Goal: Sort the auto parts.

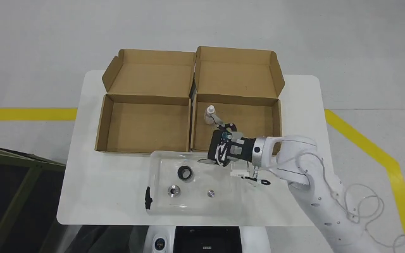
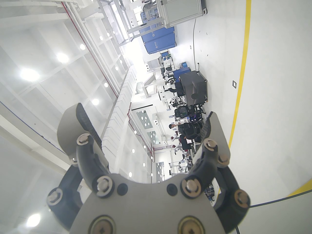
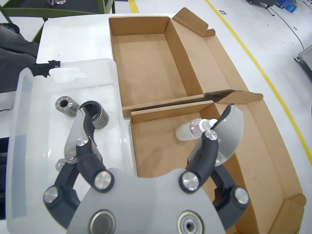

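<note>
My right gripper (image 1: pixel 215 147) (image 3: pixel 156 121) is open and empty, hanging over the seam between the clear plastic bin (image 1: pixel 158 166) (image 3: pixel 22 127) and the right cardboard box (image 1: pixel 253 129) (image 3: pixel 165 161). One finger (image 3: pixel 84 122) hangs over the bin close to a black ring bearing (image 1: pixel 185 172) (image 3: pixel 98 115). The other finger (image 3: pixel 231 125) is over the box, beside a small white bottle (image 1: pixel 211 115) (image 3: pixel 186 132) lying there. A steel collet (image 1: pixel 173 191) (image 3: pixel 64 106) and a small nut (image 1: pixel 211 193) (image 3: pixel 59 164) also lie in the bin. My left gripper (image 2: pixel 146 122) is open, empty and pointing up into the room.
The left cardboard box (image 1: pixel 149 126) (image 3: pixel 146 59) stands open with nothing in it, its lid flap folded back. Black tape (image 1: pixel 147 198) (image 3: pixel 46 68) marks the bin's left rim. White tabletop (image 1: pixel 95 183) lies bare left of the bin and right of the boxes.
</note>
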